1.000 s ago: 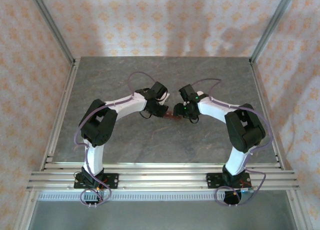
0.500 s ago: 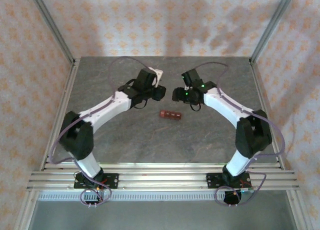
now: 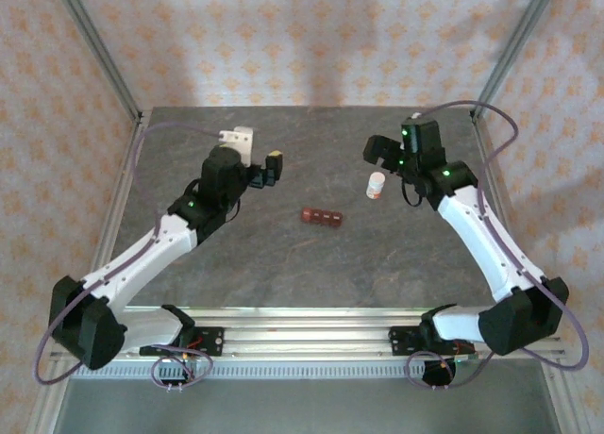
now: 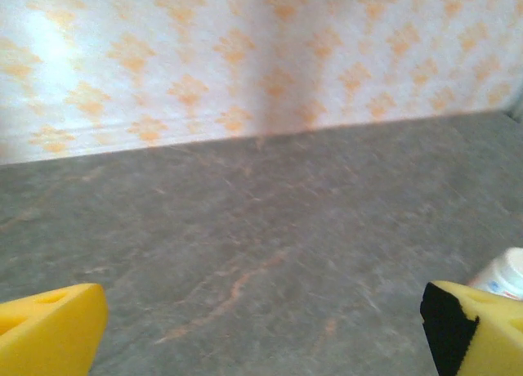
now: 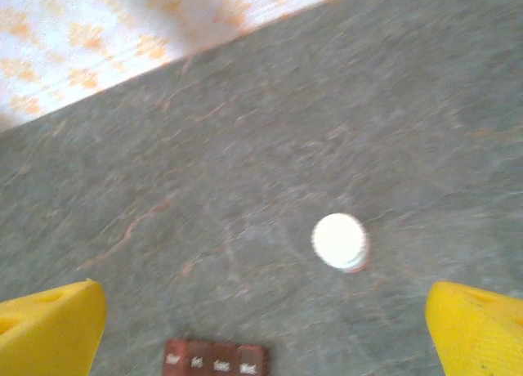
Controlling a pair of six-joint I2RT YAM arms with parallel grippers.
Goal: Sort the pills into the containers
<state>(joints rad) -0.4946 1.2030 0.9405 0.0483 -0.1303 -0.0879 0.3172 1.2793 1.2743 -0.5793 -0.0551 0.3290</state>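
Observation:
The containers [image 3: 322, 217] are a dark reddish-brown strip of four joined compartments, lying alone in the middle of the table; their lids [image 5: 216, 358] sit at the bottom edge of the right wrist view. The pills are out of view. My left gripper [image 3: 267, 168] hovers up and to the left of the strip, open, its yellow fingertips [image 4: 49, 331] wide apart over bare table. My right gripper [image 3: 385, 156] hangs at the back right, also open, with nothing between its fingertips [image 5: 482, 327].
A small white bottle [image 3: 376, 185] stands upright just below the right gripper, to the right of the strip; its white cap [image 5: 339, 241] faces the right wrist camera, and its shoulder [image 4: 507, 274] peeks past the left gripper's right finger. Patterned walls and metal posts enclose the grey table [image 3: 283, 264].
Both arms pulled back from the strip, left arm to the left, right arm to the back right. Both grippers opened wide. The white bottle now stands free on the table.

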